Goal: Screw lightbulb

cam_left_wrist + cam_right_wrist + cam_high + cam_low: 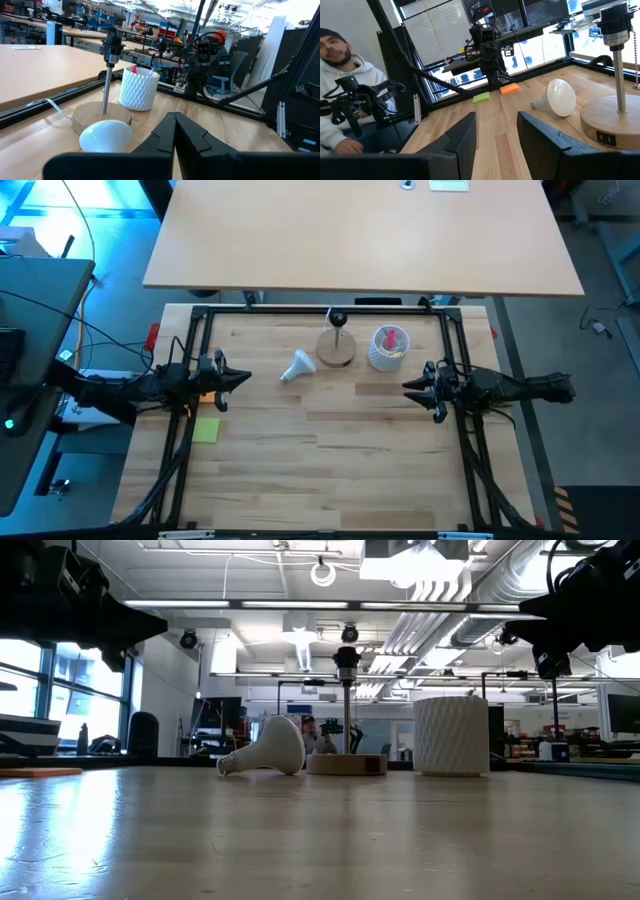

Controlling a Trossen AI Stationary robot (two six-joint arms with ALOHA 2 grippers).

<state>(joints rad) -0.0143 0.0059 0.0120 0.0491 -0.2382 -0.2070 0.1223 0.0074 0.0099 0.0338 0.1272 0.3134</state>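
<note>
The white lightbulb [297, 366] [268, 747] [106, 136] [559, 98] lies on its side on the wooden table, with its globe and its narrow neck on the wood and its neck toward my left arm. Just beyond it stands a round wooden lamp base [336, 348] [615, 120] with an upright stem and a black socket [346, 660] [112, 49]. My left gripper [245, 378] [175, 116] is shut and hovers level at the table's left, a short way from the bulb. My right gripper [408, 387] [497, 117] is open and hovers level at the table's right, with nothing between its fingers.
A white latticed cup [388, 348] [451, 735] [139, 89] with pink items stands right of the lamp base. A green note [206, 430] [481, 97] and an orange piece [509, 89] lie near my left arm. A person [340, 100] sits beyond the table's near side.
</note>
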